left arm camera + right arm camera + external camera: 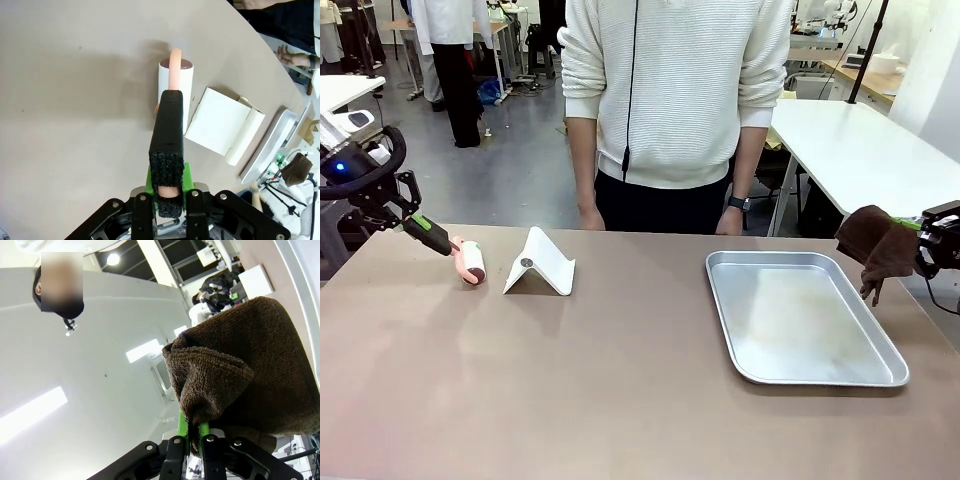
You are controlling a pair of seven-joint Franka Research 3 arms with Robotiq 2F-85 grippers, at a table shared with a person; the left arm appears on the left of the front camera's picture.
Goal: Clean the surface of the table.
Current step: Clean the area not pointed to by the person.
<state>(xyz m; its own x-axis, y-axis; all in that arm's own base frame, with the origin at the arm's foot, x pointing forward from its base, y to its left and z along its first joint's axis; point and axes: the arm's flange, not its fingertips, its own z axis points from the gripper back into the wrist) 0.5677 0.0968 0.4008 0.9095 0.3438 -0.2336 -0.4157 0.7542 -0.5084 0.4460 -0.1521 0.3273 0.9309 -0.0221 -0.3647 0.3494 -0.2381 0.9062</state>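
Brownish-taupe worktop (620, 390) spans the front view. The left gripper (417, 224) is clamped on the handle of a lint roller (472, 263), whose head rests on the worktop beside a white folded stand (542, 265). The right gripper (926, 240) holds a brown cloth (873, 243) off the surface, just right of a metal tray (715, 275).

Left wrist view: the black foam pads pinch the pink handle.

Right wrist view: the fingers are closed on the cloth.

Judged step: rolling start. The next move calls for steady contact along the worktop. No legible print.
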